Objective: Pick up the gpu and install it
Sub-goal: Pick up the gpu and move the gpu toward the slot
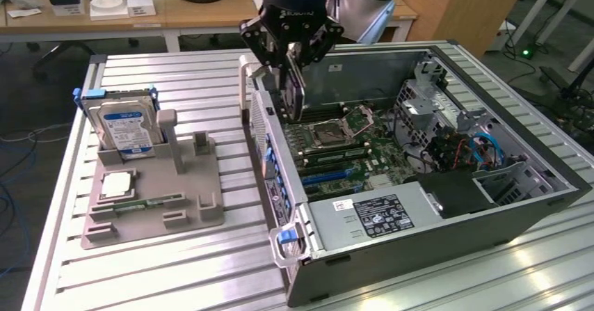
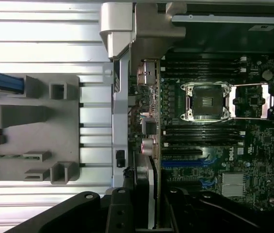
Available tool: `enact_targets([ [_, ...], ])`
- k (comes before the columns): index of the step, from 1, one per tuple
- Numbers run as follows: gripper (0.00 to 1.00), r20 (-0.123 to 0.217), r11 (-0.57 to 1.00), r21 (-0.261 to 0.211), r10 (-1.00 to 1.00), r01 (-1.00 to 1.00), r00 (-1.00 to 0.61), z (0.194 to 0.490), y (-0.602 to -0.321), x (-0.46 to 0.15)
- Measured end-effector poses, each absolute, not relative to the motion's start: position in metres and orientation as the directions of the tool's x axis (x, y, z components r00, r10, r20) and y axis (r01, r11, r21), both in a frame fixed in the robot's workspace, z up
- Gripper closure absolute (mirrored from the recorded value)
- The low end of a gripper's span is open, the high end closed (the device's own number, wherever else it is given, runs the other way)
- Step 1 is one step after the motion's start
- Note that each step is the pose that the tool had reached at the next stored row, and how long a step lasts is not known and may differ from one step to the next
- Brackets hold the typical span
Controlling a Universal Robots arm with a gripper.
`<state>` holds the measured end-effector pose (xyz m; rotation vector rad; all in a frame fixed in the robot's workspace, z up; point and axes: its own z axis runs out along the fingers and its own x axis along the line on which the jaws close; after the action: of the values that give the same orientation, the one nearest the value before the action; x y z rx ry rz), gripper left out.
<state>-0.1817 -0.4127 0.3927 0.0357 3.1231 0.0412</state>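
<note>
Quick status from us: the gripper (image 1: pixel 293 59) is clamped on the gpu (image 1: pixel 295 95), pinching the card by its top edge w/ a finger on each side. The card hangs on edge, upright, over the open pc case (image 1: pixel 547 168), right at the case's wall on the exterior view's left. We see it above the motherboard (image 1: pixel 357 151), not seated in any slot.

In the wrist view the gpu (image 2: pixel 149 126) is edge-on, running alongside the cpu socket (image 2: pixel 207 100) and near the blue slot (image 2: pixel 183 164), w/ the gripper (image 2: pixel 149 216) straddling it.

Outside the case, on the slatted table (image 1: pixel 186 269), there's the grey parts holder (image 1: pixel 149 220) w/ the hard drive (image 1: pixel 125 126) standing in it and a memory stick (image 1: pixel 158 201) standing on its long edge.
</note>
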Motion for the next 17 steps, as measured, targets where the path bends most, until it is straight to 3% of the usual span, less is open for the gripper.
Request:
enact_targets([
  [17,0.72,-0.018,1.0,0.027,0.011,0.011,-1.0,0.392,-0.413,-0.118],
])
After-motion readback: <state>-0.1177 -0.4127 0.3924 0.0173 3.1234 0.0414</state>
